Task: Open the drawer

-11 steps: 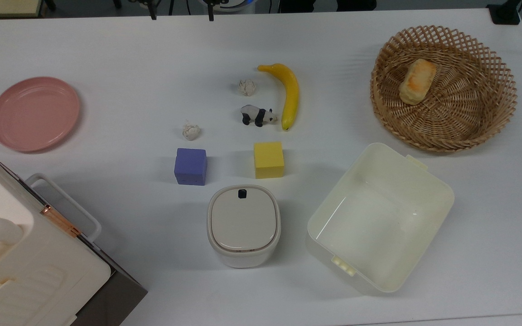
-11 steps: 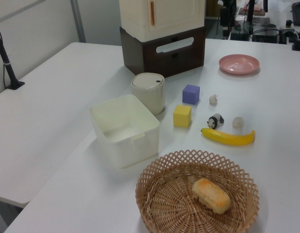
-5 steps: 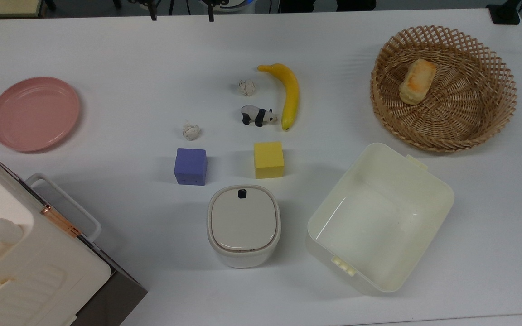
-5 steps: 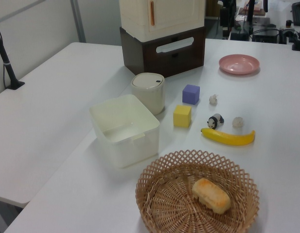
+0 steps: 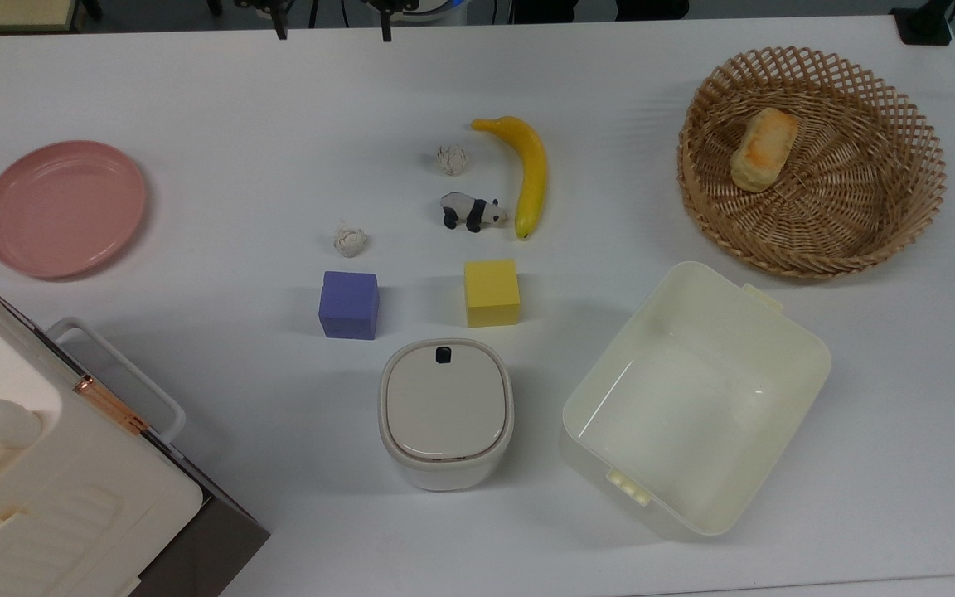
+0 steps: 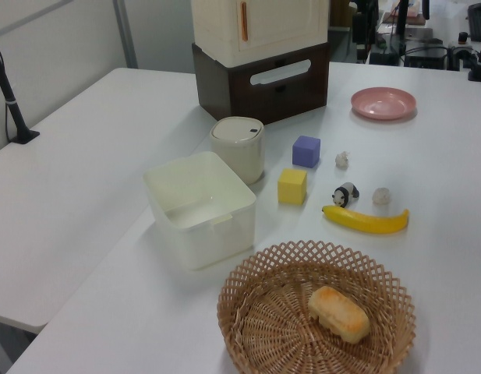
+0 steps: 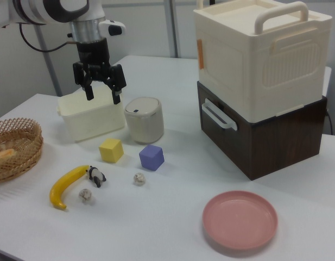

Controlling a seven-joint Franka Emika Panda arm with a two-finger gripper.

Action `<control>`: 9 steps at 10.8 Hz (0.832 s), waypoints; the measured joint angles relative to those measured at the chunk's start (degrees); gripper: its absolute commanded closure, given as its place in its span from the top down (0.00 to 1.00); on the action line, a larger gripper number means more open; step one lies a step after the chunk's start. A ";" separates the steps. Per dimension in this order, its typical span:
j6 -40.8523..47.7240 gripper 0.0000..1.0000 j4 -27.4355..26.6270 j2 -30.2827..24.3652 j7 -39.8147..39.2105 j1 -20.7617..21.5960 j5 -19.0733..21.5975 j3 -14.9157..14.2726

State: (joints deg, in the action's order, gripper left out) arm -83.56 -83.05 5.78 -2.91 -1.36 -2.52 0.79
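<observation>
The drawer (image 7: 232,145) is a dark brown box under a cream cabinet (image 7: 254,54), with a long white loop handle (image 7: 217,115) on its front. It sits pushed in, flush with its frame. The top view has the handle (image 5: 125,373) at the lower left, and the left view has the drawer (image 6: 267,89) at the far end of the table. My gripper (image 7: 103,95) hangs open and holds nothing, high above the table at the right view's left, at the table's edge and well away from the handle.
In front of the drawer stand a white lidded container (image 5: 445,412), a purple cube (image 5: 349,304) and a yellow cube (image 5: 492,292). A pink plate (image 5: 63,206), a banana (image 5: 530,172), a toy panda (image 5: 471,211), two paper balls and a wicker basket (image 5: 811,240) holding bread lie farther out.
</observation>
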 measured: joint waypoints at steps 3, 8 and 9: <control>-0.12 1.00 0.00 0.07 -1.25 -0.04 0.00 0.00; -3.71 1.00 0.05 0.33 -15.79 -1.46 -0.14 -0.25; -5.64 1.00 0.03 0.62 -19.07 -1.47 -0.92 -0.25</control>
State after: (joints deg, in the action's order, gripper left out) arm -89.20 -83.02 6.40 -21.98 -2.83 -3.45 0.54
